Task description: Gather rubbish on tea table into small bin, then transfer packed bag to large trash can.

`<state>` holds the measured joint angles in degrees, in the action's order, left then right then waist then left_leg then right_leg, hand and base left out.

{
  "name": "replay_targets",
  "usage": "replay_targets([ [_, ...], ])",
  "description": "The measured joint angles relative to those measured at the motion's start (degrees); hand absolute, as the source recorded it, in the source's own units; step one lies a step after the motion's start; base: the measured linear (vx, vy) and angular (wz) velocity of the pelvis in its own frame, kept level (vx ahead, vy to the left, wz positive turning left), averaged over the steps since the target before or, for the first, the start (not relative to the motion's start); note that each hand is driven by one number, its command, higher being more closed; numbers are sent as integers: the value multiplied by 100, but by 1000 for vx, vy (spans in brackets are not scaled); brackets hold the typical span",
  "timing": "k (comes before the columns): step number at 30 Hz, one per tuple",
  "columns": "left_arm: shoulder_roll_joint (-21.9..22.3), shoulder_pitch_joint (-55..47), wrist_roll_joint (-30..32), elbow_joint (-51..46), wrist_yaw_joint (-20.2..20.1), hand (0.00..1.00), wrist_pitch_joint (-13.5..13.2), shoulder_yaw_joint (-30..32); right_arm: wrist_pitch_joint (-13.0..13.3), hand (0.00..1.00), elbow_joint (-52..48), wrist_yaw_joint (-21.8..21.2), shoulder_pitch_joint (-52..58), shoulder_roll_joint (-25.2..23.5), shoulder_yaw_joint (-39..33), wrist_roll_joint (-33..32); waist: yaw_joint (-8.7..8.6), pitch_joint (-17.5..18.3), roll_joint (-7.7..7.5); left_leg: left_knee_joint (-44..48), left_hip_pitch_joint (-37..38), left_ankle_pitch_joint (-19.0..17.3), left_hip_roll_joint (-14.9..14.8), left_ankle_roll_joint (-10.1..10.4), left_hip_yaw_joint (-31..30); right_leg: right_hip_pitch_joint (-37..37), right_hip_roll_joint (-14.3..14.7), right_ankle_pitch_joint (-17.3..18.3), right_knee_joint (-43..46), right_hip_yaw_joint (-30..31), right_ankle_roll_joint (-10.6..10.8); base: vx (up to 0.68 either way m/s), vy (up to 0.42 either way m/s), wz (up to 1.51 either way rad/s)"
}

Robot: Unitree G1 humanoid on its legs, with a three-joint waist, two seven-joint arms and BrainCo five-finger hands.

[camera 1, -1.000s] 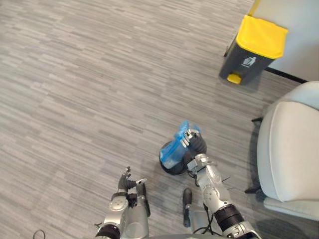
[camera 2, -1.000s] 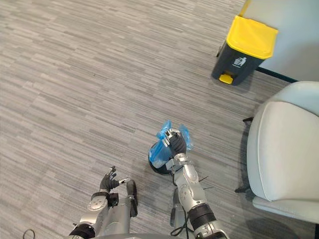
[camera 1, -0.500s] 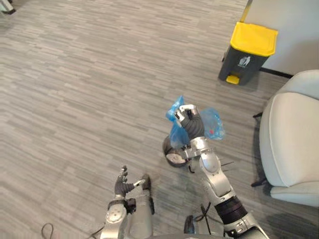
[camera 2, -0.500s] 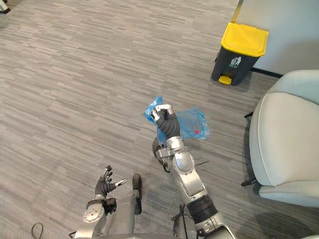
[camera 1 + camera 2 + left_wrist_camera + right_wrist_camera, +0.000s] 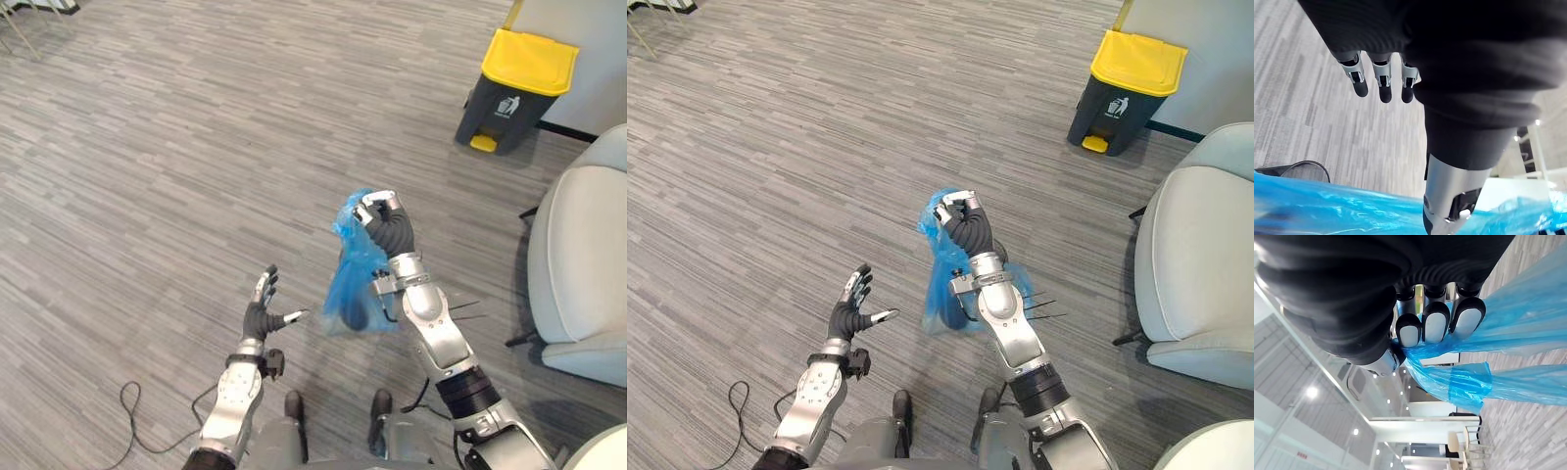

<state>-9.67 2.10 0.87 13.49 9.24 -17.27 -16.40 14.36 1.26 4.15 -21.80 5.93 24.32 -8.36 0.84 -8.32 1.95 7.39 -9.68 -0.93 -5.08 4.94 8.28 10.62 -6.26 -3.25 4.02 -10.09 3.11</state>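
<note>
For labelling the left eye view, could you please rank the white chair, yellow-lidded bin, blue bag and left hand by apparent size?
1. white chair
2. yellow-lidded bin and blue bag: alike, bag nearer camera, unranked
3. left hand

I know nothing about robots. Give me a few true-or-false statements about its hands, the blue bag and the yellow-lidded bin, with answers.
1. The right hand is curled round the blue bag. True.
2. The left hand holds part of the bag. False: its fingers are straight, it holds nothing and is clear of the bag.
3. The yellow lid on the large trash can is shut. True.
4. The bag lies inside the trash can. False: it hangs from the right hand, away from the can.
</note>
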Motion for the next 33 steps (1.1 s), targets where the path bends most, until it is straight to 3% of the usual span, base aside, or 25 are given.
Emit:
replay_targets([
  [7, -95, 740, 558, 810, -31, 0, 79, -505, -1, 100, -275, -519, -794, -281, 1245, -252, -29, 224, -187, -103, 257, 18, -52, -36, 438, -140, 91, -382, -440, 494, -38, -62, 17, -35],
  [8, -91, 831, 675, 1062, -21, 100, 134, -547, -1, 100, -279, -573, -821, -368, 1352, -325, -26, 252, -222, -107, 292, 17, -81, -37, 485, -141, 125, -398, -447, 555, -54, -74, -38, -28],
  [13, -70, 1030, 1118, 1671, 110, 100, 490, -569, -62, 100, -280, -679, -1162, -440, 1780, -829, -64, 288, -247, -137, 399, 34, -118, -13, 620, -189, 218, -494, -536, 702, -101, -71, -27, -18],
  [24, 57, 1035, 1269, 1442, 365, 100, 515, -654, -94, 100, -278, -690, -1239, -521, 2137, -1127, -78, 387, -294, -149, 454, 41, -181, 0, 596, -349, 253, -579, -737, 678, -86, -5, -5, 0],
  [25, 63, 1029, 1254, 1344, 365, 100, 513, -654, -93, 0, -277, -692, -1238, -535, 2151, -1124, -85, 387, -294, -150, 453, 42, -181, -1, 593, -352, 254, -579, -744, 676, -86, 0, 0, 0],
  [30, 173, 910, 1032, 1044, 366, 100, 496, -590, -86, 0, -171, -816, -846, -526, 2158, -774, -144, 464, -292, -223, 519, 41, -177, 0, 553, -455, 261, -582, -831, 633, -80, 7, 1, 4],
  [33, 251, 650, 813, 784, 372, 100, 491, -382, -90, 0, 51, -829, -293, -272, 2033, -325, -146, 568, -309, -273, 548, 41, -174, 0, 566, -458, 268, -578, -844, 649, -76, 0, 0, 0],
])
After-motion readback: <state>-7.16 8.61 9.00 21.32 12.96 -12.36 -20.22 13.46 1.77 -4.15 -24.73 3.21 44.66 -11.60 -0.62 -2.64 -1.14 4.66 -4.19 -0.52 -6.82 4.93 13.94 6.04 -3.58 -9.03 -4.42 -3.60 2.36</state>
